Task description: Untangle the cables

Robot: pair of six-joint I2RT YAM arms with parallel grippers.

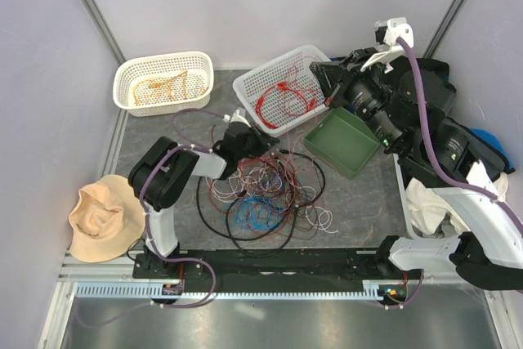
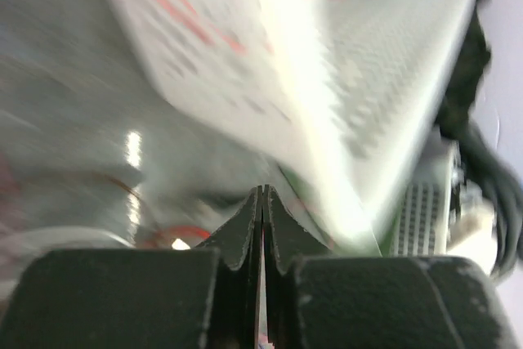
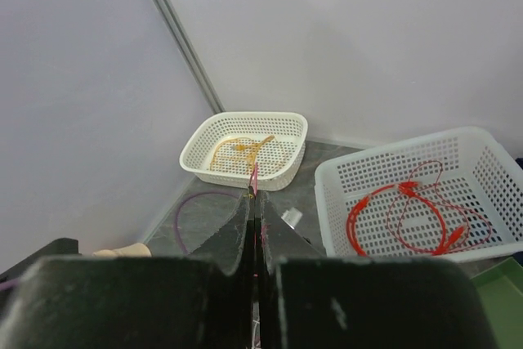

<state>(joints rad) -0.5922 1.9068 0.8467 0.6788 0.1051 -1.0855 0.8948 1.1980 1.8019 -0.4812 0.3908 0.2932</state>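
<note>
Pale lilac walls enclose a grey worktop (image 1: 359,202), where the cables (image 1: 265,194) lie heaped at centre frame, with more red ones in the white basket (image 1: 249,97) just above. The left hand (image 2: 263,192) has its fingers pressed together, and the right hand (image 3: 255,200) pinches a thin pink wire (image 3: 253,176).

Close ahead of your left gripper (image 2: 263,198) the white basket (image 2: 245,79) wall blocks the way, and the cables (image 1: 261,190) are heaped under and behind it. Ahead of your right gripper (image 3: 255,206) bare mat (image 3: 306,190) runs between the white basket on its right and the cream basket (image 3: 282,124) further ahead. The green tray (image 3: 498,288) is at lower right.
</note>
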